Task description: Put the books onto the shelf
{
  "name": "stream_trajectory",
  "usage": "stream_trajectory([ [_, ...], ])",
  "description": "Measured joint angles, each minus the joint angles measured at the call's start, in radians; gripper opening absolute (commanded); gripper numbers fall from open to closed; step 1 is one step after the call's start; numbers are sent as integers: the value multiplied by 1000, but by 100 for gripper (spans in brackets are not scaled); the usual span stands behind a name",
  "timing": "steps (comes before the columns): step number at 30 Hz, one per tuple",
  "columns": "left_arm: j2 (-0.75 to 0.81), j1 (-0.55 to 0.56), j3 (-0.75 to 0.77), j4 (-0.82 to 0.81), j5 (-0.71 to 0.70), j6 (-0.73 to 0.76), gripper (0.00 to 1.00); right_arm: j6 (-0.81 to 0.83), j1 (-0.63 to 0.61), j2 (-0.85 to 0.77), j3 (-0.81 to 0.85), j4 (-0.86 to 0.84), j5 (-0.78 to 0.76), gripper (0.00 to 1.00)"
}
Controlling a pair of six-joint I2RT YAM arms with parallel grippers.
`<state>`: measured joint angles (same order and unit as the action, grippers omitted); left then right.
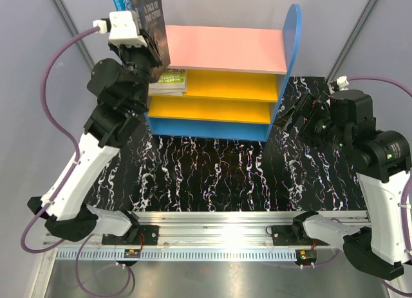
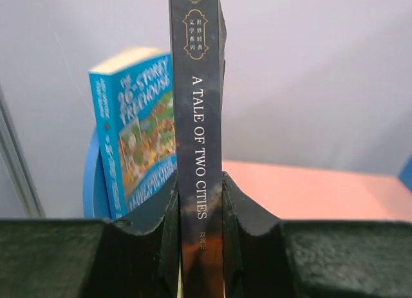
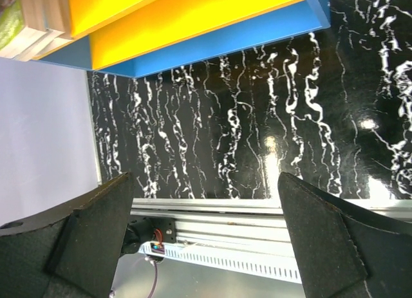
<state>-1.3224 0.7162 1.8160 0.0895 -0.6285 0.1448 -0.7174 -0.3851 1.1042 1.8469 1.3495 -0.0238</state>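
Note:
My left gripper (image 2: 199, 201) is shut on the spine of the dark "A Tale of Two Cities" book (image 2: 196, 118). It holds the book (image 1: 149, 18) upright over the left end of the shelf's pink top board (image 1: 225, 48). The blue "26-Storey Treehouse" book (image 2: 138, 140) stands just left of it on that pink board (image 2: 309, 192), leaning against the shelf's blue side panel. Two green-covered books (image 1: 168, 81) lie stacked on the upper yellow board (image 1: 225, 85). My right gripper (image 3: 206, 208) is open and holds nothing, raised beside the shelf's right side (image 1: 293, 118).
The shelf stands at the back of a black, white-veined mat (image 1: 212, 169). Its blue right side panel (image 1: 291, 47) rises next to the right arm. An aluminium rail (image 1: 212, 224) with the arm bases runs along the near edge. Grey walls surround the table.

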Motion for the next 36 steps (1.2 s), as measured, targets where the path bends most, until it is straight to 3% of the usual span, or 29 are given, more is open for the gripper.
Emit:
stream_trajectory([
  [5, -105, -180, 38, -103, 119, -98, 0, 5, 0, 0, -16, 7, -26, 100],
  [10, -219, -273, 69, -159, 218, -170, 0, 6, 0, 0, -35, 9, -48, 100],
  [19, -266, -306, 4, -321, 313, -164, 0, 7, 0, 23, -73, 10, -67, 100],
  [30, -128, -328, -336, -575, 322, -111, 4, 14, 0, 54, -104, 9, -88, 100],
  [34, -117, -330, -391, -655, 309, -107, 8, 18, 0, 77, -108, 9, -88, 100],
  [36, -117, -330, -404, -686, 307, -101, 4, 18, 0, 85, -110, 9, -88, 100],
])
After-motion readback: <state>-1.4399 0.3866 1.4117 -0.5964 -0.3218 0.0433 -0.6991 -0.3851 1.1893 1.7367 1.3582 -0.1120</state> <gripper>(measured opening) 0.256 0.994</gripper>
